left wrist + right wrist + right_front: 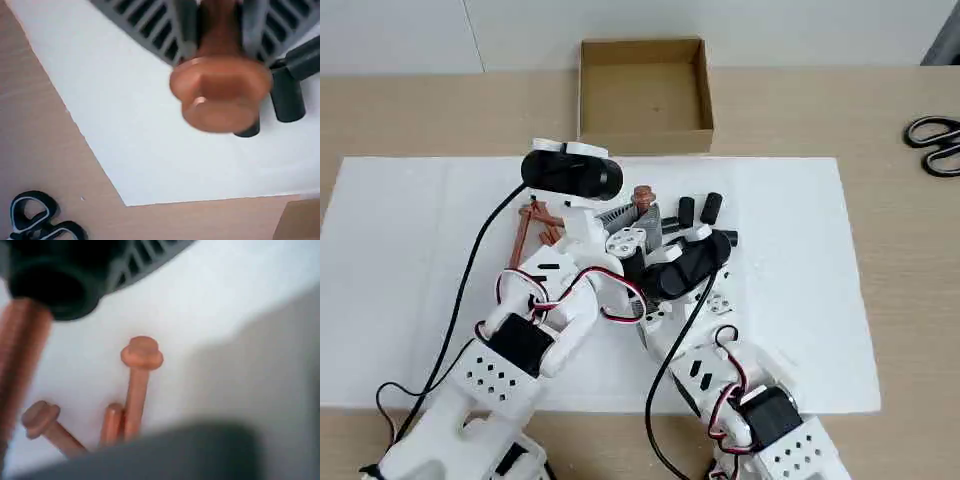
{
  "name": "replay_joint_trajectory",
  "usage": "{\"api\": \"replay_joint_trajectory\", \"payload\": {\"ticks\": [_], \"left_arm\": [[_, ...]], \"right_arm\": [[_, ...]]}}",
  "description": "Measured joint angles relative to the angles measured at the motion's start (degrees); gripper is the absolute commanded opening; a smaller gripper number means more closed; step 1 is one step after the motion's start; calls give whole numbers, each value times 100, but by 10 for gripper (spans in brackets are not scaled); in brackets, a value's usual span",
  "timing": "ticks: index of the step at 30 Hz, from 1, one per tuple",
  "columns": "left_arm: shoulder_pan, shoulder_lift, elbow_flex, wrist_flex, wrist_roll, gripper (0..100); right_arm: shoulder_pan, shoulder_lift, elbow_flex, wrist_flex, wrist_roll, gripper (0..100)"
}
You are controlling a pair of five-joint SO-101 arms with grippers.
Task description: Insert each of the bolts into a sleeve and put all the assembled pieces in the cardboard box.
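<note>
In the high view the left gripper (635,212) pinches a brown bolt (642,195) near the middle of the white sheet (400,300), and the right gripper (642,258) sits just on its near side, the two wrists crowded together. Loose sleeves (700,210) lie just right of the bolt, spare bolts (535,225) lie to its left, and the cardboard box (705,90) stands open beyond the sheet's far edge with nothing visible inside. In the left wrist view the grey fingers (185,25) press on the bolt's shaft from either side, its head toward the camera. In the right wrist view the right gripper looks closed on a dark sleeve (55,287), and the threaded shaft runs beside its mouth; I cannot tell whether the tip is inside. If the shaft meets the rim off-centre, the threads may catch and twist either piece out of its pinch, and the tangled wrists and cables could nudge the loose sleeves. Open room lies on the sheet's left and right; the scissors (935,145) rest well apart at the far right
</note>
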Motion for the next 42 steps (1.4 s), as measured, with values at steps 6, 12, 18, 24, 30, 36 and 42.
{"api": "replay_joint_trajectory", "payload": {"ticks": [6,12,18,24,30,36,42], "left_arm": [[0,0,0,0,0,6],[0,-79,9,0,0,6],[0,-237,9,0,0,6],[97,-246,9,246,0,6],[149,-246,9,466,0,6],[149,-246,9,466,0,6],[158,-246,0,686,-105,6]], "right_arm": [[0,0,0,0,0,4],[0,0,0,0,0,4],[0,0,0,0,0,4],[0,0,0,0,0,4],[9,-26,0,0,0,4],[9,-35,0,0,0,4],[88,-35,0,0,0,4]]}}
